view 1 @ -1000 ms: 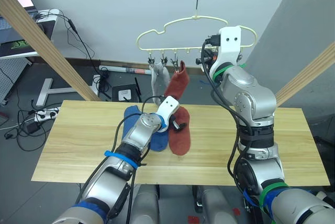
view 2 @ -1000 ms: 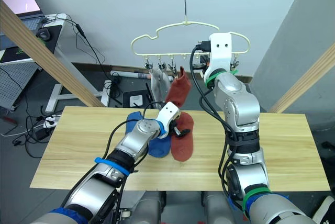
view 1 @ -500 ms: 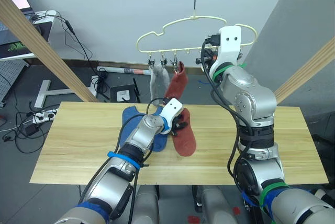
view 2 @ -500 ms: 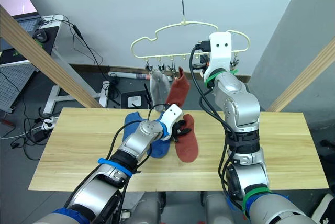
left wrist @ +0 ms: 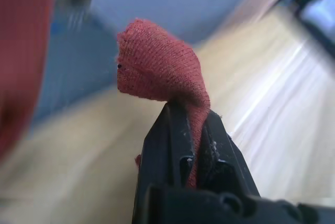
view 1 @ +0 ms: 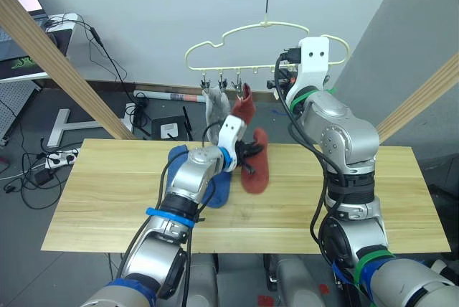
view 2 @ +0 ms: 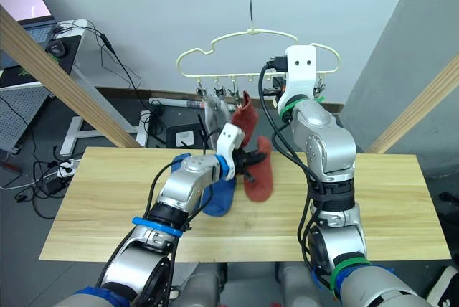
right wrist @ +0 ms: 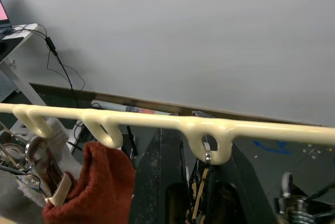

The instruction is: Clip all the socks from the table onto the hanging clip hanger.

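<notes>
I've got the left pincer (view 1: 247, 155) clamped on a soft brick-red ankle sock's (view 1: 255, 171) cuff, leaving it free to clip; right pincer (right wrist: 194, 157) squeezes a clip below the pale yellow wire hanger's (right wrist: 157, 121) bar to open it.

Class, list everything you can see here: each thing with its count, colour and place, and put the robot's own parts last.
Table: one, light wood, front.
Clip hanger: one, pale yellow, hanging from a hook above the table's far edge.
Grey socks: apparently two, clipped to the hanger.
Red sock: one, clipped beside the grey ones.
Second red sock: one, held above the table.
Blue socks: blue heap on the table; count unclear.
Wooden poles: pale, slanting at both sides.
Left gripper: shut on the second red sock.
Right gripper: raised at the hanger's bar.
</notes>
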{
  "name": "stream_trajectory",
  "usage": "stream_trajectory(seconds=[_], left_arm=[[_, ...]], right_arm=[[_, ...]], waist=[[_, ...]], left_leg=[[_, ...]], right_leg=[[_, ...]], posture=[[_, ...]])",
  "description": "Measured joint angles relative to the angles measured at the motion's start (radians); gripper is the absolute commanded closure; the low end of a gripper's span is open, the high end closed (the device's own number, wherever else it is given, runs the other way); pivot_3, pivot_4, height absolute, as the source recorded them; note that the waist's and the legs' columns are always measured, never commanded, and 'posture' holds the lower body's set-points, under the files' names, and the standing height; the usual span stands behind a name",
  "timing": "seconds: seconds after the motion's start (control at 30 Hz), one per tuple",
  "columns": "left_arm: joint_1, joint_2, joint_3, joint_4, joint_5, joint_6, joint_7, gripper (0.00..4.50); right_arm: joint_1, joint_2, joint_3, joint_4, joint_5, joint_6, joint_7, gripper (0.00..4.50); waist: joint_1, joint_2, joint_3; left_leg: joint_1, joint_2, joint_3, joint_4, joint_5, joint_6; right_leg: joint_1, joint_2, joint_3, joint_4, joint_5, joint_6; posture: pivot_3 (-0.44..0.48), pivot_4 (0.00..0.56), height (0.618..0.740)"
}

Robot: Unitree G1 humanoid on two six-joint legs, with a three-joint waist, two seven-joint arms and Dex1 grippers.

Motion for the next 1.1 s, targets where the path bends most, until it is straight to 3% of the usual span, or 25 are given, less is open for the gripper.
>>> stream_trajectory(seconds=[1.1], left_arm=[[-0.185,-0.061,0.062,0.024,-0.123,0.054,0.046,4.36]], right_arm=[[-0.028,0.027,-0.039,-0.035,0.033,0.083,-0.042,4.5]], waist=[[-0.004,0.0,0.0]], left_leg=[[0.0,0.0,0.0,0.0,0.0,0.0]], right_leg=[[-0.001,0.0,0.0,-0.001,0.0,0.0]], posture=[[0.023,0.267,0.74]])
